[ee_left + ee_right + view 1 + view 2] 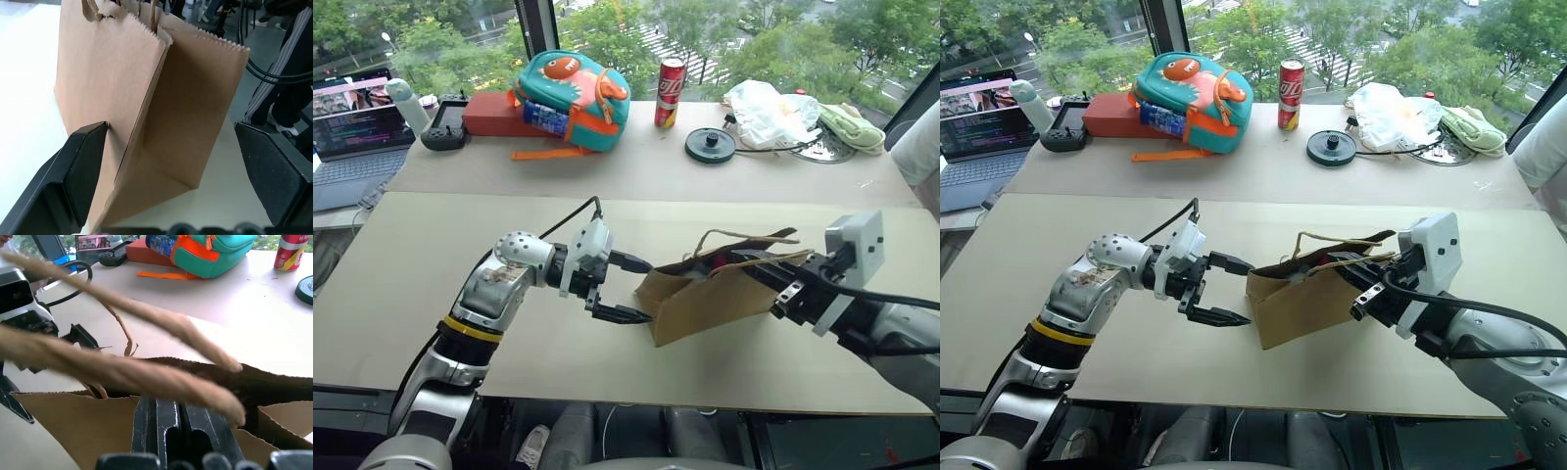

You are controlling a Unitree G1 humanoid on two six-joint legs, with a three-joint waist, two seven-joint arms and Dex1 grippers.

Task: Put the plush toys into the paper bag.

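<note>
Your left end effector (625,290): fingers spread wide, empty, just short of paper bag's end. Paper bag (705,299) sits at its 3 o'clock on tabletop (431,264), mouth up, tilted. Red plush toy (717,258) peeks from bag mouth. Your right end effector (756,264), at bag's 3 o'clock: fingers pressed together, clamping bag's top edge beneath handles.

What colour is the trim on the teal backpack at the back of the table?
Orange, on the teal backpack with its fish picture; the right wrist view shows the trim best.
</note>
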